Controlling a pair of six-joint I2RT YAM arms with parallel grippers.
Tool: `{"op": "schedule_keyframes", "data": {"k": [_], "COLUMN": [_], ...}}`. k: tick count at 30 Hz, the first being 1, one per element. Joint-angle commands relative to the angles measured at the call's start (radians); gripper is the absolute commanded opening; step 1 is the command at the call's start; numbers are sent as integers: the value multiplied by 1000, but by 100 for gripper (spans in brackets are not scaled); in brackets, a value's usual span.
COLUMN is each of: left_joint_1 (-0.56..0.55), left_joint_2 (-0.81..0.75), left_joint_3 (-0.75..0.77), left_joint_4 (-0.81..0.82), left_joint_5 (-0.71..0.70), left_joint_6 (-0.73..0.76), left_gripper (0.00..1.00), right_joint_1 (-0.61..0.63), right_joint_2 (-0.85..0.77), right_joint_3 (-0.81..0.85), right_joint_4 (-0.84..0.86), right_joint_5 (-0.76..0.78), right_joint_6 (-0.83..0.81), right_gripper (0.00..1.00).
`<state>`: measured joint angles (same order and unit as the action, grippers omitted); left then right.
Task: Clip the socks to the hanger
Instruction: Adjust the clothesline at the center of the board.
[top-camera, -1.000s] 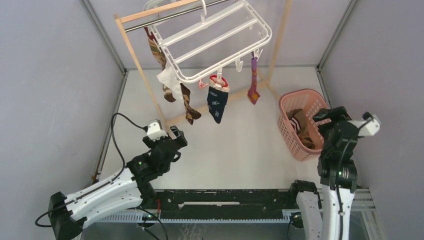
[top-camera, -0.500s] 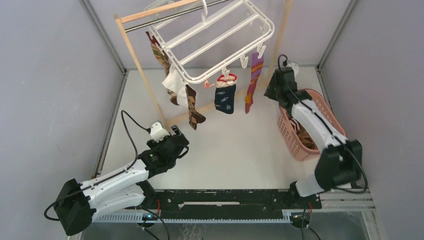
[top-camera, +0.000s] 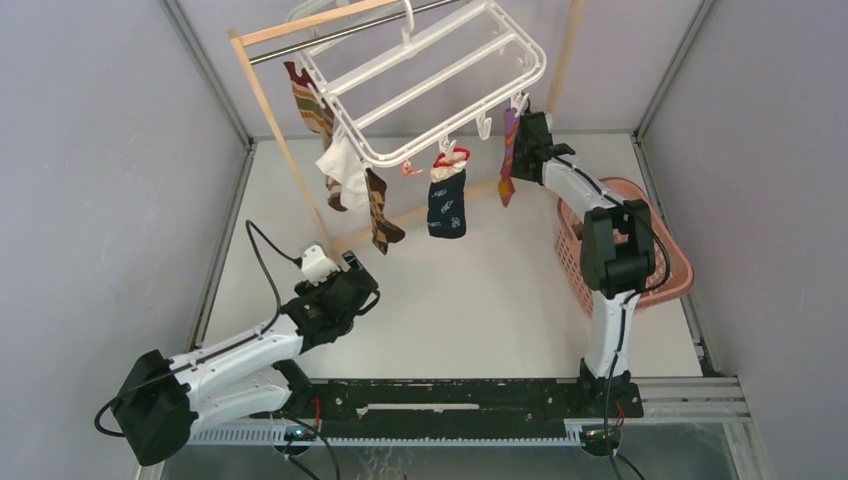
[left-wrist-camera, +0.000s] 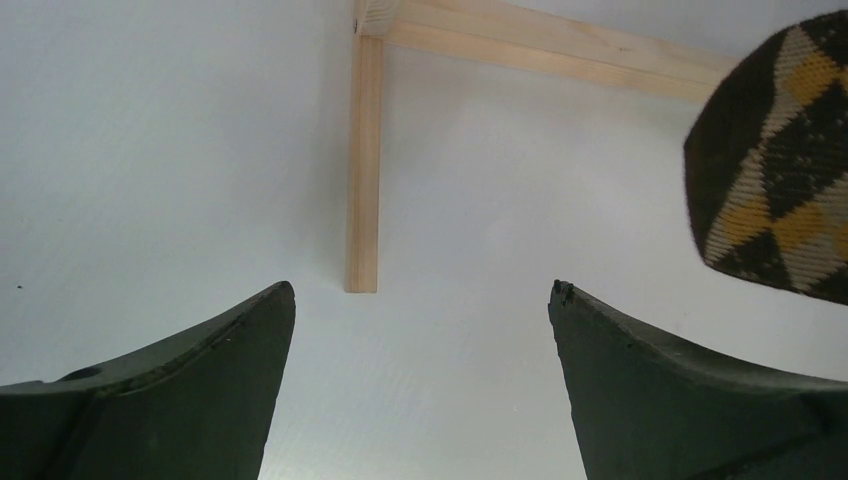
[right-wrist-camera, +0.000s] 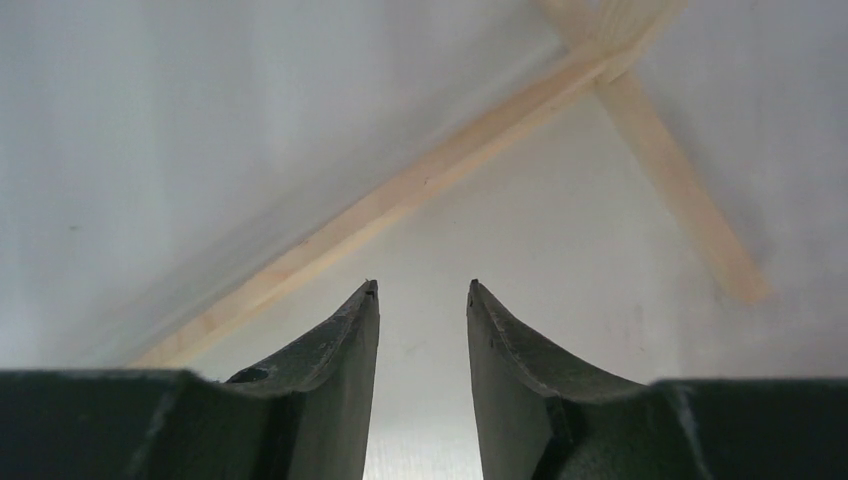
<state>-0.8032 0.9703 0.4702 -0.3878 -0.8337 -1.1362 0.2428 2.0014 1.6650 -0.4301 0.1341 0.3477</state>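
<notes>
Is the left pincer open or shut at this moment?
Open. The left pincer shows both fingers wide apart in its wrist view, with nothing between.

We see a white bench, plain and pale, closed in by grey panels at the sides and back; on it stands the wooden rack, its base bars lying flat on the surface towards the far side; at the right the pink basket sits on the bench, near the rack's right foot; a black rail runs along the near edge.
</notes>
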Motion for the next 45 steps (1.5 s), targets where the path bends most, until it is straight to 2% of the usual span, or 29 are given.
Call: {"op": "schedule_keyframes", "data": {"k": [1, 5, 8, 11, 14, 22, 30, 45], "left_joint_1": [17, 24, 24, 23, 24, 24, 35, 272], "left_joint_2": [-21, -21, -18, -34, -61, -44, 44, 316], "left_joint_3": [-18, -42, -56, -75, -93, -95, -42, 103], "left_joint_4": [5, 25, 28, 24, 24, 19, 53, 182], "left_joint_5": [-18, -11, 12, 33, 41, 57, 54, 100], "left_joint_6": [-11, 1, 4, -6, -14, -35, -29, 141], "left_gripper": [100, 100, 100, 100, 100, 100, 100, 100], "right_joint_1": [23, 49, 59, 67, 74, 64, 62, 62], "right_joint_2": [87, 140, 162, 224, 294, 441, 436, 394], "right_joint_3": [87, 123, 135, 209, 293, 457, 457, 327], "right_joint_4": [27, 81, 142, 139, 95, -19, -88, -119], "right_joint_5": [-36, -32, -50, -59, -61, -73, -81, -123], "right_joint_6": [45, 37, 31, 35, 34, 25, -25, -43], "right_gripper": [46, 46, 38, 23, 14, 13, 13, 10]}}
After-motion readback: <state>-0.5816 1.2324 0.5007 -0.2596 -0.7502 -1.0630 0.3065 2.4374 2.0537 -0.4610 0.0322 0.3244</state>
